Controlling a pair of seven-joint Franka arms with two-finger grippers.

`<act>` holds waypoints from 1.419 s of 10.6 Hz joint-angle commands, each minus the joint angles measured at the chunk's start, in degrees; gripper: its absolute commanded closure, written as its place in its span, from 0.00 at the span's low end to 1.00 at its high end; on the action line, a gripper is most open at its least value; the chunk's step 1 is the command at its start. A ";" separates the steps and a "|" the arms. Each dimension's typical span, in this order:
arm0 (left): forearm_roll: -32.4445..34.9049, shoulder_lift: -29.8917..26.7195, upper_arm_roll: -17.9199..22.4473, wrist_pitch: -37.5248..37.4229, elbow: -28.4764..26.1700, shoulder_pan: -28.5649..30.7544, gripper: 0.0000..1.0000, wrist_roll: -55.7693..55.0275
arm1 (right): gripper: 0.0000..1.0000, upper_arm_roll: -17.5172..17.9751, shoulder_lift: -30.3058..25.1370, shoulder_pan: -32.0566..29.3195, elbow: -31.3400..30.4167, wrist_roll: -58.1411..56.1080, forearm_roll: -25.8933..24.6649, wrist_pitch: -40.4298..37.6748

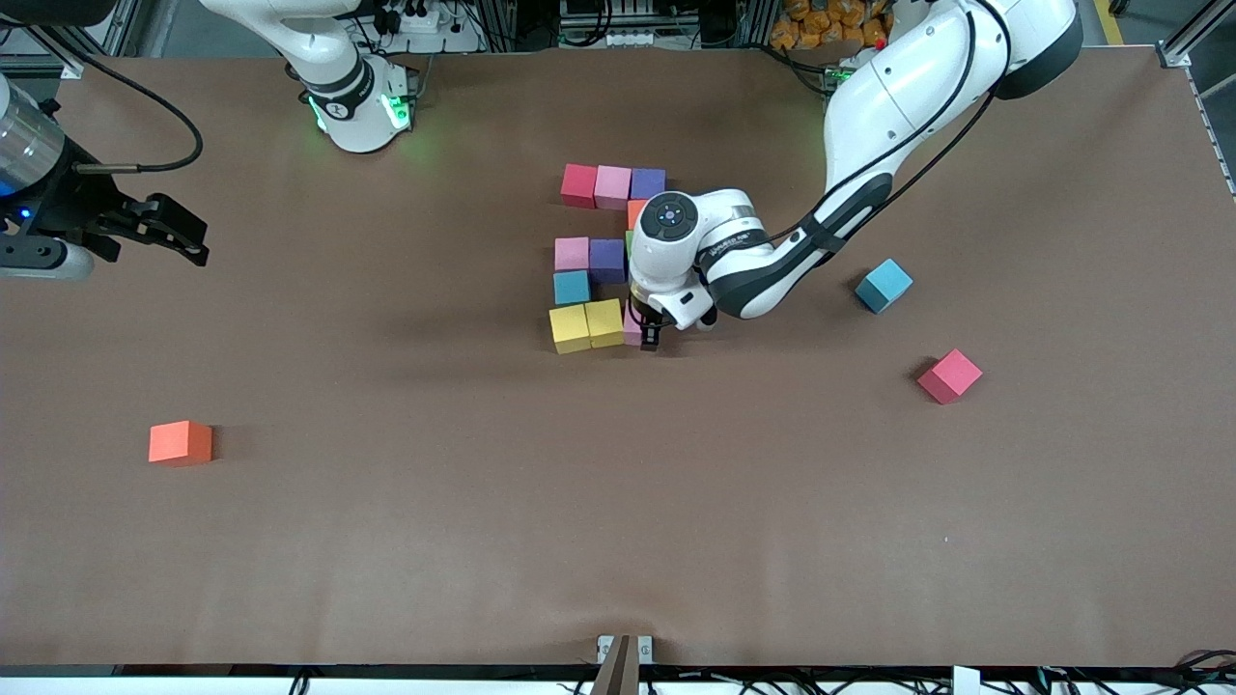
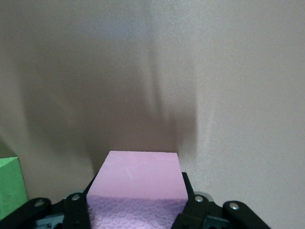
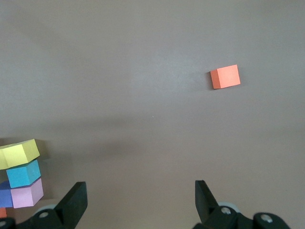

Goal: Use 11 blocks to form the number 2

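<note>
The counter carries the number 2 at frame centre. The left pincer grasps the last pink block; seat it flush beside the yellow blocks before letting go. The right pincer waits, released.

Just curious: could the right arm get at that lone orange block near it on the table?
Probably yes: the orange block sits alone on bare table, and the right gripper hangs open with nothing held.
</note>
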 commanded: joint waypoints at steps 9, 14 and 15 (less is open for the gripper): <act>0.00 0.25 0.86 -2.21 1.10 -2.44 0.00 -6.33 | 0.00 1.13 1.54 -0.41 0.37 0.08 1.11 3.30; 0.00 -0.02 0.77 -4.40 0.92 -2.44 0.00 -5.98 | 0.00 1.13 1.54 1.25 0.20 0.16 1.11 3.91; 0.00 -0.10 0.77 -4.41 1.01 -2.44 0.00 -5.97 | 0.00 1.13 1.54 1.78 0.02 0.08 1.02 4.52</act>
